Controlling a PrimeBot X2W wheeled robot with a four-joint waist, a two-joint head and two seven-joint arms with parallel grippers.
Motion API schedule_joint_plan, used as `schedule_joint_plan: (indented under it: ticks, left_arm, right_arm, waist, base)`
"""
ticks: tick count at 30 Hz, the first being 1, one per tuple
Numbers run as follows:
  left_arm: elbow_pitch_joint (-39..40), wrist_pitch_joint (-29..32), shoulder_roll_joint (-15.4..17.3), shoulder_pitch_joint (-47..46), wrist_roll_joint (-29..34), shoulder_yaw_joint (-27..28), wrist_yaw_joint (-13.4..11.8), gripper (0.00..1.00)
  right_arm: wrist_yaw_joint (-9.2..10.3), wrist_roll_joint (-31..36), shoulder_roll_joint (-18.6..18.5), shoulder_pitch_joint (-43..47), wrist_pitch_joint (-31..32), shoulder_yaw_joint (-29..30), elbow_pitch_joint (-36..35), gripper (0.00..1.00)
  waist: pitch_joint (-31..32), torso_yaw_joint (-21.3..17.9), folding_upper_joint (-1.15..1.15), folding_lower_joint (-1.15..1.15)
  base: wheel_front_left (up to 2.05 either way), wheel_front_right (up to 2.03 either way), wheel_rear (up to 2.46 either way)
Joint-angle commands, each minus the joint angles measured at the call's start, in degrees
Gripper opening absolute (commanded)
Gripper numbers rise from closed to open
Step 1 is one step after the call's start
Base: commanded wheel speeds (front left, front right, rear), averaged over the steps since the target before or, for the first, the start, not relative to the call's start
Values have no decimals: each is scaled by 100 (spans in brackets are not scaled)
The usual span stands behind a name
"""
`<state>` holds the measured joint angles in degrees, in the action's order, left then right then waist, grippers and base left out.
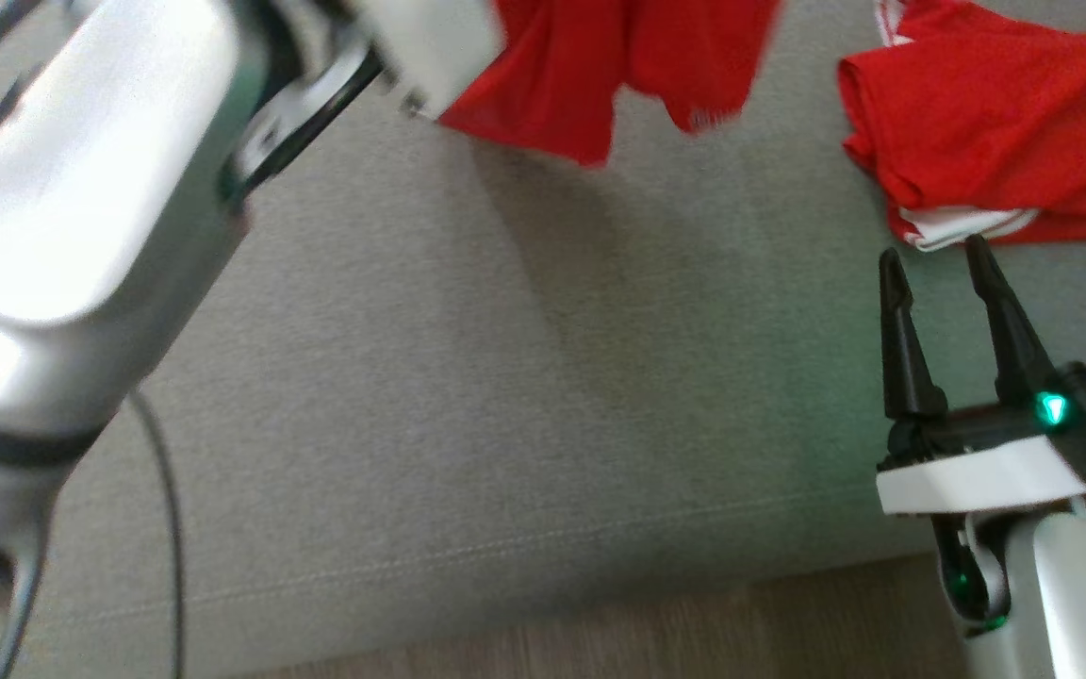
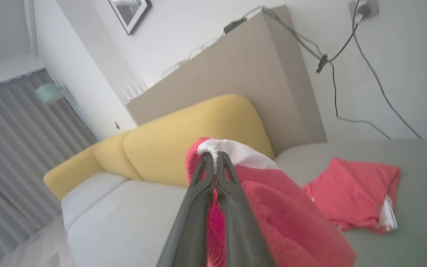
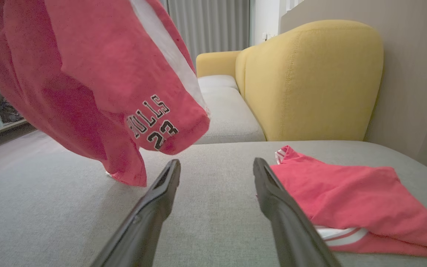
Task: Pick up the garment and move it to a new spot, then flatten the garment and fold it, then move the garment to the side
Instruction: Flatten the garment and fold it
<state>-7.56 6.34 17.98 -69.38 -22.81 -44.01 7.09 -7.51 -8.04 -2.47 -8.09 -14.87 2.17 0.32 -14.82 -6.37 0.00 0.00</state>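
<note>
My left gripper (image 2: 215, 160) is shut on the white waistband of the garment (image 2: 272, 200), a pair of red shorts. The garment (image 1: 600, 75) hangs in the air above the grey sofa seat (image 1: 505, 377), just beyond my left forearm (image 1: 81, 189). In the right wrist view the garment (image 3: 98, 74) dangles at the upper left, with black-and-white lettering and "23" on its hem. My right gripper (image 1: 934, 255) is open and empty, low over the seat, its fingertips almost at the white trim of a second red piece of clothing. The right gripper (image 3: 217, 165) stands just in front of that piece's left part.
A second red piece of clothing (image 1: 1005, 123) with white trim lies folded on the seat at the right (image 3: 347, 196). Yellow back cushions (image 3: 310, 78) rise behind the seat. The seat's front edge and wooden floor (image 1: 600, 632) run along the bottom. Cables hang on the wall (image 2: 347, 44).
</note>
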Motion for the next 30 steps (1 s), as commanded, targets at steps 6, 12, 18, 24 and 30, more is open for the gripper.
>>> schedule_joint_plan:
  ticks: [6,12,18,24,30]
  left_arm:
    - [549,68,1272,1800,-280,278,-436,0]
    - [181,-534,1997,3451,-353,362,-977,0]
    - [-317,-1199,1995,4103,-519,513,-1279,0]
    - [-652,-1555,1831,4150,-555,540,-1335,0]
    - [-896,-1710,1698,4040,-552,503,-1282,0]
  right_arm:
    - [2,207,-41,129,-13,-81,-168,100]
    - [2,-77,-41,-5,-13,-254,187,100]
    - [2,-898,-104,-477,-13,-807,1269,100]
    - [2,-2082,-402,-1410,531,-1595,2240,100]
    - [2,-3468,-744,-2116,1480,-2066,2585,100]
  waist:
    - [-42,448,0,0]
    - [-204,711,0,0]
    - [-263,922,0,0]
    - [-350,1023,0,0]
    - [-481,1123,0,0]
  base:
    - [0,0,0]
    - [0,0,0]
    - [0,0,0]
    - [0,0,0]
    - [0,0,0]
